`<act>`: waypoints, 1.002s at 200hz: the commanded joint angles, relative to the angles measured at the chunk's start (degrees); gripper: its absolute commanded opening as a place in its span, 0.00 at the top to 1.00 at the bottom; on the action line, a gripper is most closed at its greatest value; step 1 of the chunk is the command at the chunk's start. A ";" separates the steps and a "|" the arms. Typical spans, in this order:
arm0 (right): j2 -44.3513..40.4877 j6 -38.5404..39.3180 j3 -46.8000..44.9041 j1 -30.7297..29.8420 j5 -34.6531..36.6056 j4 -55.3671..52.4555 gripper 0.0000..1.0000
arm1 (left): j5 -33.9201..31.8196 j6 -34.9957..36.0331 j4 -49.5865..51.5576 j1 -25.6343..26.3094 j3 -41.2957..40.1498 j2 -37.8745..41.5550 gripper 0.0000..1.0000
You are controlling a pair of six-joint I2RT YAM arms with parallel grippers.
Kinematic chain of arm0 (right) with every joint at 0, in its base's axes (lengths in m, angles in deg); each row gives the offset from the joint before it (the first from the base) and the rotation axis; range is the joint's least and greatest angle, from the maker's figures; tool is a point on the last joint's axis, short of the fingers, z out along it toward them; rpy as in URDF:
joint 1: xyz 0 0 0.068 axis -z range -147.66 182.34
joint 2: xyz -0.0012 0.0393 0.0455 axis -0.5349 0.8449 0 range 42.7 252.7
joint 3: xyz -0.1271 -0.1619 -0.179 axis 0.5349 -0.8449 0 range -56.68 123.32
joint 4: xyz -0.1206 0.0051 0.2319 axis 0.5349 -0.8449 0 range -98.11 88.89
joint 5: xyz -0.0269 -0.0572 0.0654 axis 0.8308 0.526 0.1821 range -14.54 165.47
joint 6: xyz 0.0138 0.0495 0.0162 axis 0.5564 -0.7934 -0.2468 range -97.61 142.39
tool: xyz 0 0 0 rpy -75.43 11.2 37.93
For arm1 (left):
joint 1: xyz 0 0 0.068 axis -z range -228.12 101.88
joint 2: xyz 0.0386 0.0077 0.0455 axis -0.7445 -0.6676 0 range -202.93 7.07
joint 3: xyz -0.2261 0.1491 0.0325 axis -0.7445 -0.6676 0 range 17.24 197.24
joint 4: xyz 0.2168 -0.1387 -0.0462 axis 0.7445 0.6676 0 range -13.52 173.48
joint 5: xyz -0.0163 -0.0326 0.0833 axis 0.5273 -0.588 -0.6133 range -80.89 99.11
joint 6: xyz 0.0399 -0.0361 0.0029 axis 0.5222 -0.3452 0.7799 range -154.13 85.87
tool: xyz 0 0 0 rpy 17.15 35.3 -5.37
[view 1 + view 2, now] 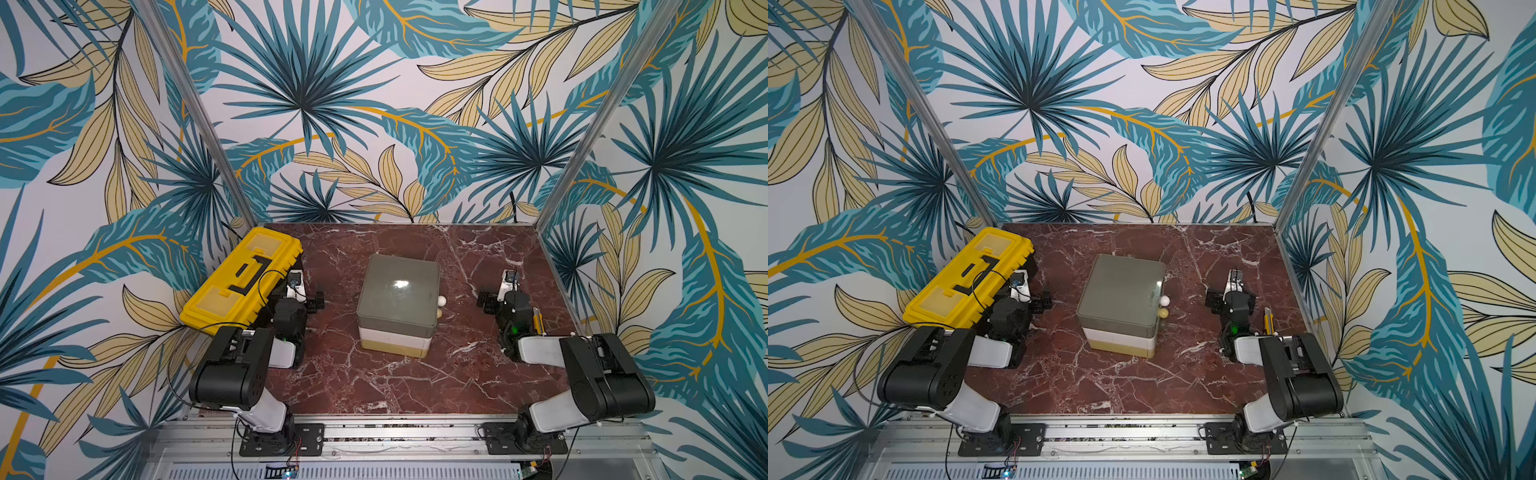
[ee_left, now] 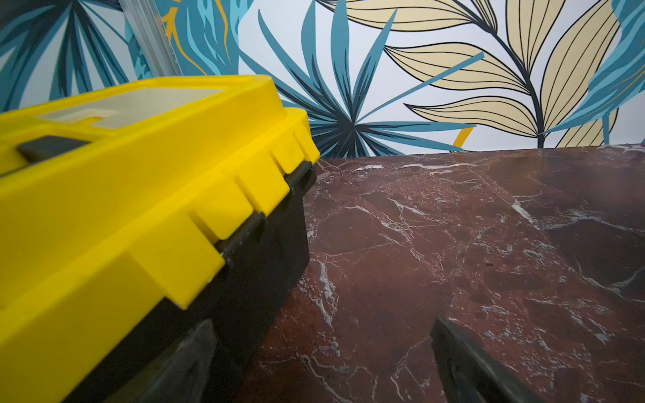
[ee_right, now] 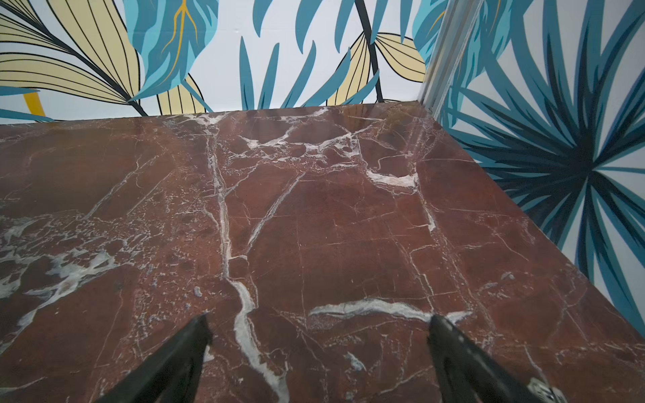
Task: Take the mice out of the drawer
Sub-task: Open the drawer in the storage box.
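Left pincer (image 2: pixel 321 325) spread wide and empty just beside the yellow toolbox (image 2: pixel 139 195), right pincer (image 3: pixel 318 318) equally spread above the counter (image 3: pixel 314 216), and between them sits the shut drawer unit (image 1: pixel 397 299), knobs (image 1: pixel 441 300) facing the right pincer, mice hidden from view.

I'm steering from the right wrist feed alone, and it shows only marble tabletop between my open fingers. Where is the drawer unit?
Observer: The drawer unit stands mid-table, to the left of the right gripper and apart from it.
Operator: Which way do its drawers pull?
Observer: The knobs sit on the side facing the right gripper.
Operator: Any drawer open, any mice out?
Observer: The drawers look shut, flush with one another; no mice in sight.
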 commanded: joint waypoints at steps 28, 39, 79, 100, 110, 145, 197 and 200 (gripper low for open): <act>-0.43 0.79 0.29 -0.03 0.90 0.93 0.01 | 0.67 -0.10 1.89 -0.65 0.56 0.25 0.00; -0.43 0.79 0.36 -0.03 0.90 0.97 0.00 | 0.67 -0.13 1.89 -0.65 0.51 0.27 0.00; -0.44 0.83 0.28 -0.03 0.83 0.96 0.00 | 0.74 -0.18 1.89 -0.74 0.57 0.27 0.00; -0.33 0.76 0.39 -0.04 0.74 0.89 0.01 | 0.82 -0.22 1.98 -0.74 0.59 0.27 0.00; -0.27 0.83 0.67 0.10 0.36 0.54 0.01 | 1.31 -0.27 2.51 -0.75 0.95 0.25 0.00; -0.32 0.48 0.99 0.76 -1.01 -0.27 0.01 | 12.33 -2.99 8.35 -5.84 3.40 0.98 0.09; -0.90 1.69 0.70 0.70 -1.74 0.44 0.01 | 11.21 -0.54 30.95 -3.30 11.77 10.32 0.93; -1.26 1.96 0.95 0.61 -1.90 0.03 0.01 | 10.24 -0.64 33.59 -2.74 12.84 11.35 0.94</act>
